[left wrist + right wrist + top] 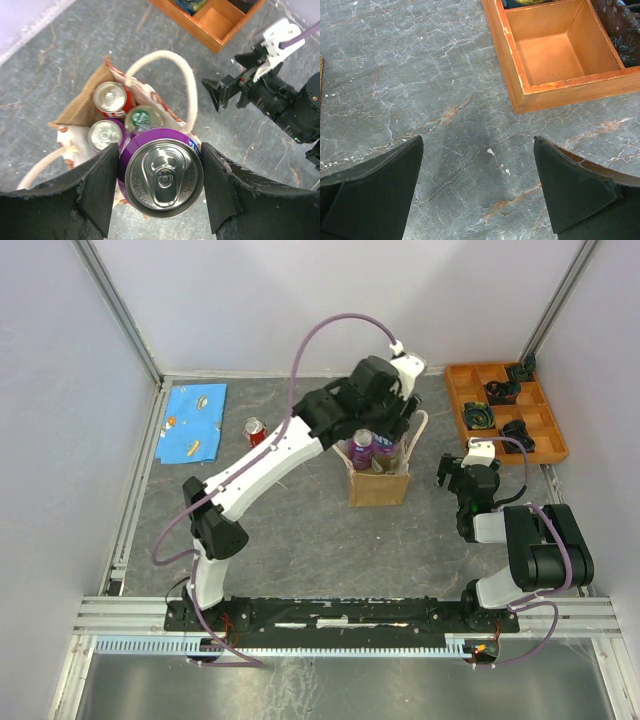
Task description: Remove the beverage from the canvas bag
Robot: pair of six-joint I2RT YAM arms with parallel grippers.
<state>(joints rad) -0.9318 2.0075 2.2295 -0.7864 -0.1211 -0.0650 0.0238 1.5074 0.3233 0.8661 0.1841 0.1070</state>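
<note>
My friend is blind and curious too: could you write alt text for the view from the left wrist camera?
The left gripper clamps a purple can, seen from above, between two black fingers, over the open canvas bag. Three more drinks sit in the bag, among them a red can. An orange tray shows at the top.

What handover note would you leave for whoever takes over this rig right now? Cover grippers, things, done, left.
Left gripper: shut on the purple can, over the mouth of the canvas bag.
Right gripper: open, empty, above the table near the orange tray.
Done: can gripped.
Left: lift it clear, set it on the table. Three other drinks sit in the bag.
</note>
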